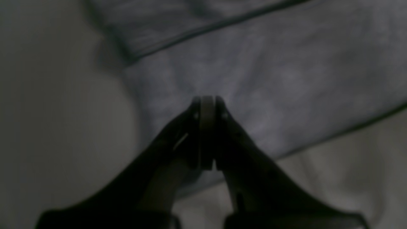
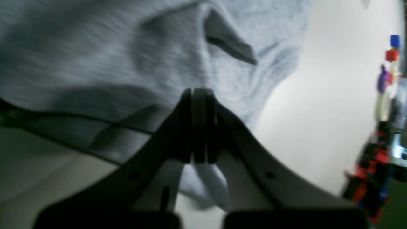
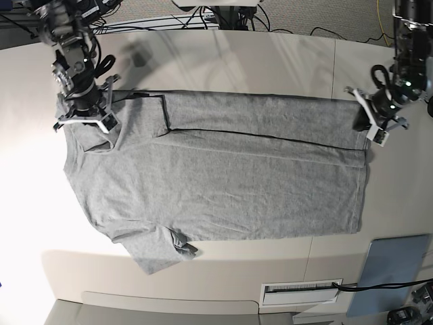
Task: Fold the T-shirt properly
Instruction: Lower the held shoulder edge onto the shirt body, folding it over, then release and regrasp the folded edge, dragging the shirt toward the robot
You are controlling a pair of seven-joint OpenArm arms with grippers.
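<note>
The heather-grey T-shirt [image 3: 216, 183] lies spread flat on the table [image 3: 237, 54], collar side at the left, with its far long edge folded inward as a strip [image 3: 270, 115]. My right gripper [image 3: 85, 123] sits over the shirt's far-left sleeve area. In the right wrist view this gripper [image 2: 198, 92] is shut, and no cloth shows between the pads above the wrinkled T-shirt [image 2: 95, 47]. My left gripper [image 3: 369, 126] is at the far-right hem corner. The left wrist view shows it [image 1: 207, 100] shut too, over the T-shirt [image 1: 270, 79] near its edge.
A flat grey-blue pad [image 3: 396, 267] lies at the near right corner, beside a white slotted plate [image 3: 301, 292]. Cables [image 3: 223, 17] run along the far side. Colourful blurred parts [image 2: 386, 95] show at the right wrist view's right margin.
</note>
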